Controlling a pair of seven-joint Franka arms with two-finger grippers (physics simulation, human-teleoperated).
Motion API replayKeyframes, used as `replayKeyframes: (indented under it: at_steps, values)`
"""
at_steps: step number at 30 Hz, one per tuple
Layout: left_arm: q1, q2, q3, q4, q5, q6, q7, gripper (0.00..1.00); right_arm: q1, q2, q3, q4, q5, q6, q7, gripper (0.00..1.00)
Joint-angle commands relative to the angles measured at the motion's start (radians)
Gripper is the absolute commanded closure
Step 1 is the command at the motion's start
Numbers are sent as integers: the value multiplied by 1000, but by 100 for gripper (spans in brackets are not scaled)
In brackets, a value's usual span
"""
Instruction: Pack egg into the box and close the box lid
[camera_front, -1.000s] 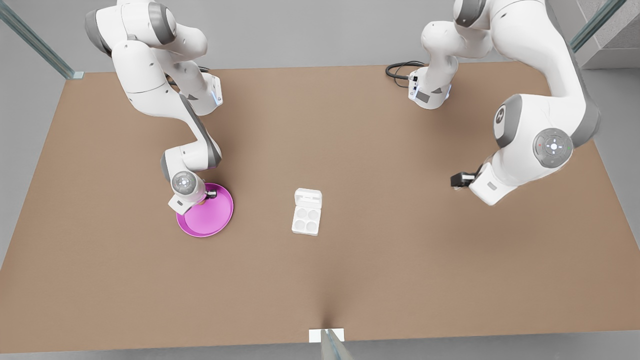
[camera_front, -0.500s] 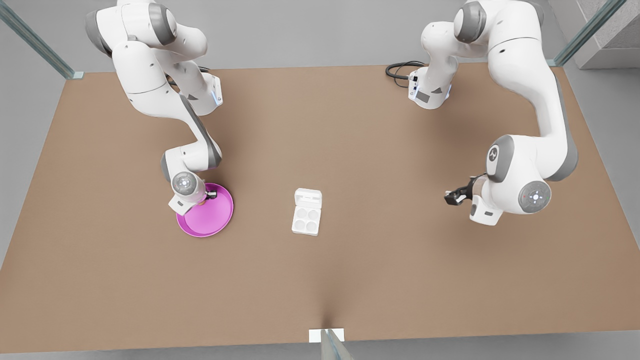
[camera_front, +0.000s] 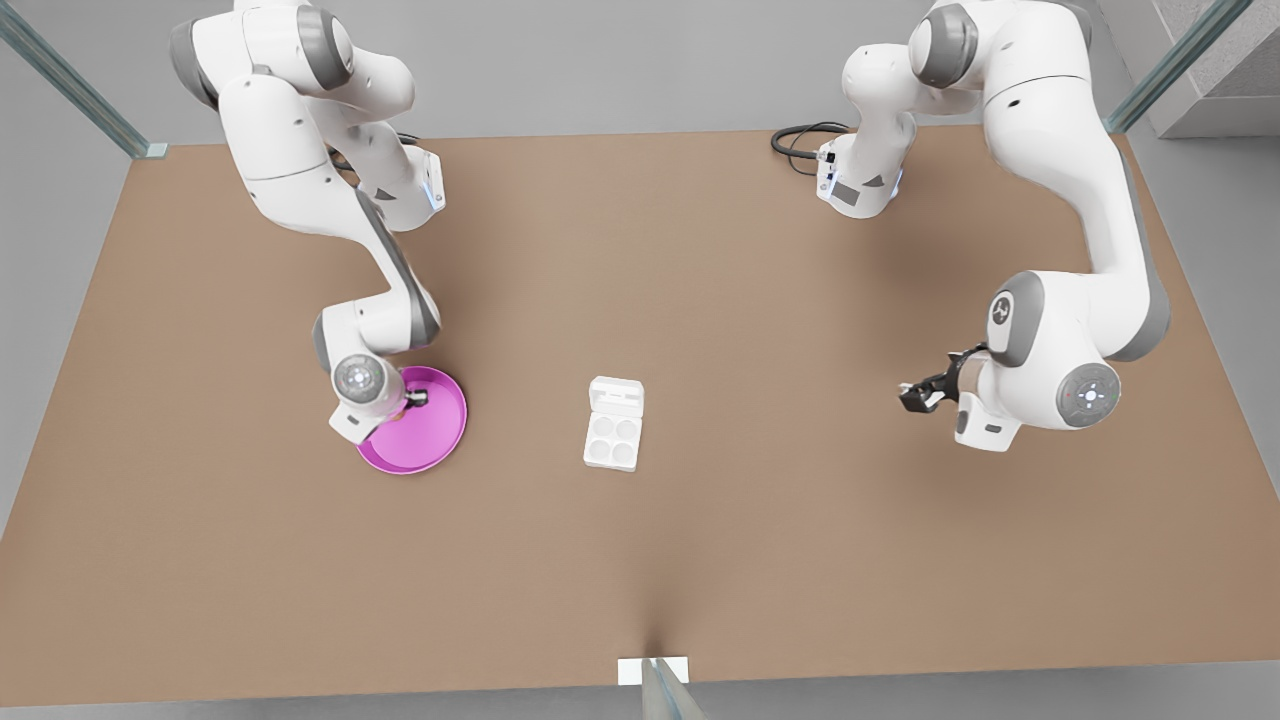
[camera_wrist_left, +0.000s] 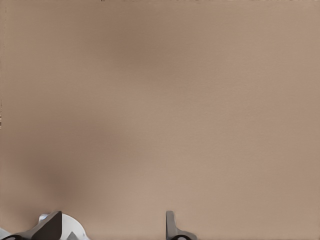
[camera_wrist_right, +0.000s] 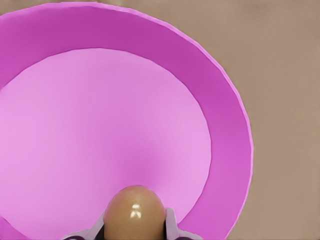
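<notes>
Egg (camera_wrist_right: 135, 212) has risen off the pink plate (camera_wrist_right: 220, 105), pinched in the right claw (camera_front: 408, 403); left claw (camera_front: 915, 397) gapes wide.

I see a plain brown tabletop (camera_front: 760, 300) running the full width of the front view. On it, toward the front view's left, a round pink plate (camera_front: 435, 435) sits flat. Near the middle lies the box (camera_front: 610, 442), its four cups facing up and the box lid (camera_front: 617, 396) tilted up open on the far side. At the far edge a black cable (camera_front: 797, 136) loops beside an arm base.
</notes>
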Motion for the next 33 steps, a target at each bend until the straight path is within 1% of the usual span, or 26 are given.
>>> replayKeyframes:
  at_steps: [1,5,9,12,14,16,20,22,25,26,27,28,29,30,32,33]
  values:
    - [-3,0,0,0,2,0,0,0,0,0,0,8,-25,-3,4,44]
    - [-3,0,0,0,2,3,-2,0,31,8,0,90,-25,-2,-32,44]
    - [-9,0,-2,-1,5,3,-11,0,130,8,1,159,-22,0,-57,44]
    - [-8,0,-2,0,6,5,-11,0,199,29,1,251,-20,9,-72,44]
    - [-8,0,-2,-1,6,5,-11,0,235,126,0,395,-19,10,-68,44]
    - [-8,0,-2,0,8,5,-9,0,290,192,0,491,-17,10,-57,44]
    - [-5,0,-2,0,11,11,-8,0,408,212,0,511,24,39,-69,44]
    - [-6,0,0,2,9,11,-8,0,437,214,1,524,22,39,-65,44]
    - [38,0,1,144,11,23,3,0,456,224,1,545,24,39,-68,44]
    - [35,-2,15,157,55,20,122,0,454,260,-2,607,26,39,-69,44]
    - [35,-34,20,160,109,2,354,0,457,279,-2,626,19,55,-66,44]
    - [37,-67,77,160,100,-6,619,0,459,292,-2,631,21,98,-62,44]
    - [35,-101,92,158,61,44,686,0,463,293,-2,633,22,99,-60,44]
    - [34,-100,93,158,61,92,695,0,482,293,-3,634,53,99,-62,44]
    - [35,-103,95,157,69,74,764,0,502,293,-3,636,90,105,-62,44]
    - [35,-101,104,131,71,55,842,0,525,292,-2,640,110,105,-62,44]
